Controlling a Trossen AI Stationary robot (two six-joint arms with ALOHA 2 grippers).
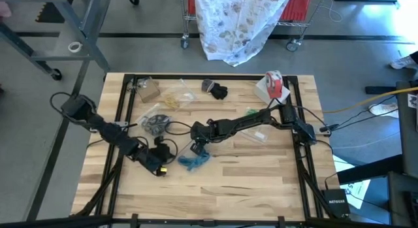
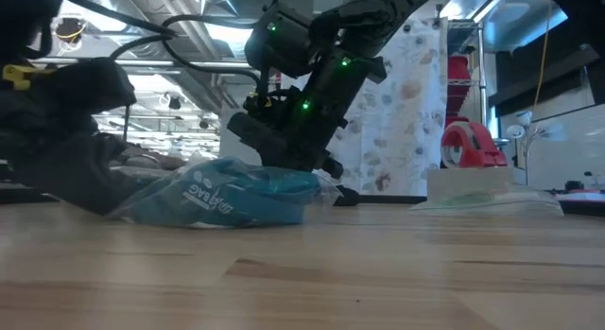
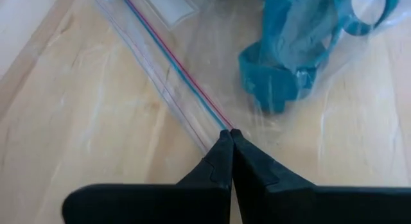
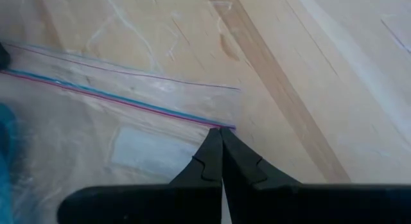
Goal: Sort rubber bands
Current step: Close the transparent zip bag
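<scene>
Sorting is partway along: teal rubber bands (image 3: pixel 289 51) are sitting inside a clear bag (image 3: pixel 192 76) at mid-table. Left gripper (image 3: pixel 230 135) and right gripper (image 4: pixel 220 132) are each pinching its zip edge, apparently sealing. Other colours are already in bags.

Teal-blue rubber bands (image 3: pixel 282 63) in clear bag (image 3: pixel 192 31) w/ red-blue zip strip; light wood table (image 1: pixel 261 182); red-white tape roll (image 1: pixel 274 83).

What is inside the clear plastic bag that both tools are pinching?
Inside the clear bag lies a bunch of teal-blue rubber bands. How many there are cannot be seen, since they overlap. The left tool and right tool pinch its zip edge.
</scene>
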